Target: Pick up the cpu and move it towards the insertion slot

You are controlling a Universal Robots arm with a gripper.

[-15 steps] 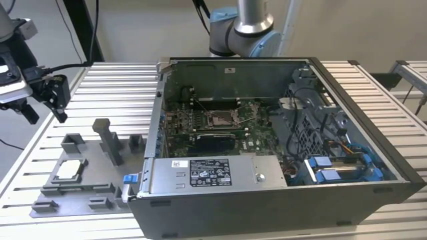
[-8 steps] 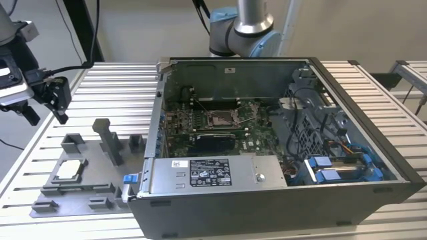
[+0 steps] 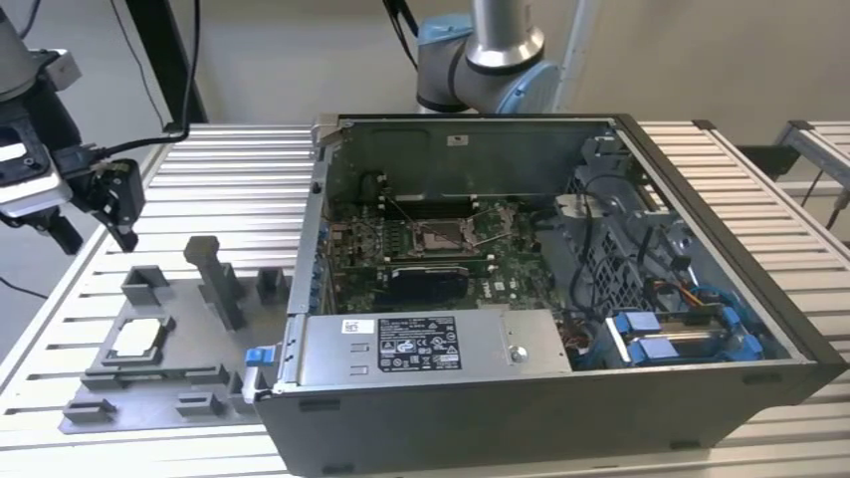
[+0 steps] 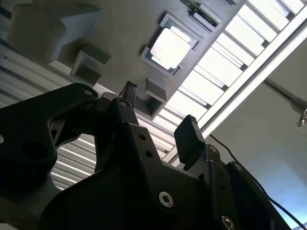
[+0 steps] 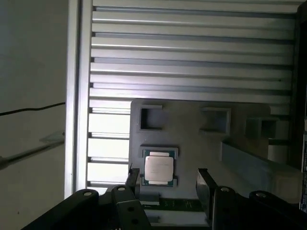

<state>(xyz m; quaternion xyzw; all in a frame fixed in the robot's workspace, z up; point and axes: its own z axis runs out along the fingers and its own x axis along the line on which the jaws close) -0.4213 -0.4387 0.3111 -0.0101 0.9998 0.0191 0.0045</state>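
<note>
Gripper [image 3: 100,242]: black two-finger unit, jaws spread wide, nothing between them; hangs over the slatted table [image 3: 239,149] at the exterior view's left, apparently well above the grey fixture plate [image 3: 193,341], though its height is hard to judge. Fingers [image 5: 206,188]: dark, seen in both wrist views with the plate beyond them, touching nothing. Cpu [image 3: 137,341]: flat square chip with a pale silvery top, lying level in a framed recess of the fixture plate, beside the plate's upright posts; in the first wrist view the cpu [image 5: 159,168] lies in line with the gap between the fingers. Insertion slot [image 3: 439,236]: square metal-framed socket on the green circuit board [image 3: 505,271], inside the open computer case [image 3: 531,423], well apart from cpu and gripper, unoccupied
</note>
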